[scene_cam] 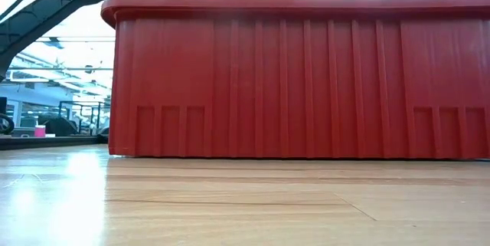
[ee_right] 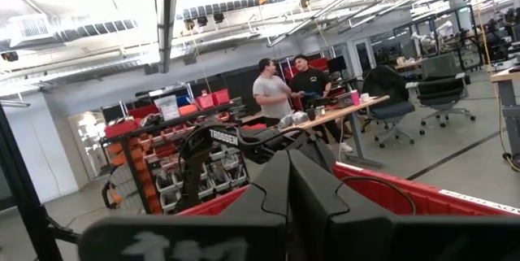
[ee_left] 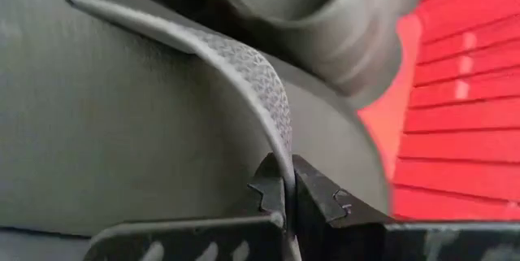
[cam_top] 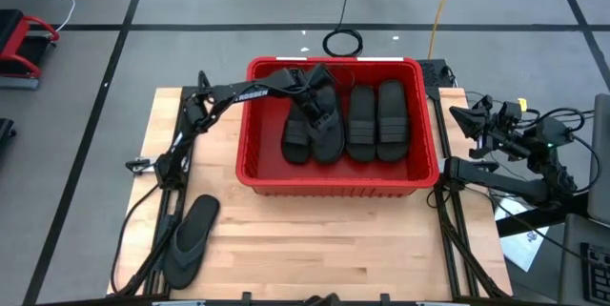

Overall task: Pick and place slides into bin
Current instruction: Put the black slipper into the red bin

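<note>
Left wrist view | left end effector point(ee_left: 288, 200) pinching thong slide's strap point(ee_left: 252, 74) | over bin point(ee_left: 463, 106)

slides point(cam_top: 324, 115): five are counted in all | four are seen inside the bin point(cam_top: 255, 174), one held up by its strap | one thong slide point(cam_top: 190, 239) is seen on the table point(cam_top: 315, 249) | bins: one | arms: two | people: two are seen in the right wrist view
</note>
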Robot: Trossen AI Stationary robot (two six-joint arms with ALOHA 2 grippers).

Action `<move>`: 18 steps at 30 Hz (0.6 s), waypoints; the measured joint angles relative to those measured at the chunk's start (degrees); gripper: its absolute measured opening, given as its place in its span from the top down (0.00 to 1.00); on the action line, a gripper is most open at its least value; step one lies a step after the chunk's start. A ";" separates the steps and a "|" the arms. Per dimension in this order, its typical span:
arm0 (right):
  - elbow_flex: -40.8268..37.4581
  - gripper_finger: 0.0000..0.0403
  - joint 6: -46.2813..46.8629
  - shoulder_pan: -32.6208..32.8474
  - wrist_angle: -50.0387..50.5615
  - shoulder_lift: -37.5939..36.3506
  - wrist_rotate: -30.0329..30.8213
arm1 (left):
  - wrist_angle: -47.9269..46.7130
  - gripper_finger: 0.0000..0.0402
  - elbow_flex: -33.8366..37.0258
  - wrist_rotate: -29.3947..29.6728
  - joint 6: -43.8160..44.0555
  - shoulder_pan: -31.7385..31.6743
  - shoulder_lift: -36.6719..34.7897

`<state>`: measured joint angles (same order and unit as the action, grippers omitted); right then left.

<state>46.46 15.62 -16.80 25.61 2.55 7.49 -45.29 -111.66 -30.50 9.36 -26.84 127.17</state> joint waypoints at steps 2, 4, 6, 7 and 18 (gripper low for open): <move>0.00 1.00 0.04 0.00 -0.02 0.00 0.00 | -0.03 1.00 0.00 0.46 -0.45 -0.55 0.00; 0.00 1.00 0.15 0.01 -0.02 0.00 0.00 | -0.03 1.00 0.00 0.35 -1.63 -0.86 0.00; 0.00 1.00 0.16 0.00 -0.02 0.00 0.00 | -0.05 1.00 0.00 0.22 -4.21 -0.71 0.00; 0.00 1.00 0.15 0.00 -0.02 0.00 0.00 | -0.07 1.00 0.00 0.20 -5.61 -0.47 0.00; 0.00 1.00 0.17 0.00 -0.04 0.00 -0.02 | -0.20 1.00 -0.02 0.33 -11.88 1.26 0.00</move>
<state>46.46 15.79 -16.80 25.56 2.55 7.46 -45.50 -111.68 -30.17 -2.53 -25.58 127.17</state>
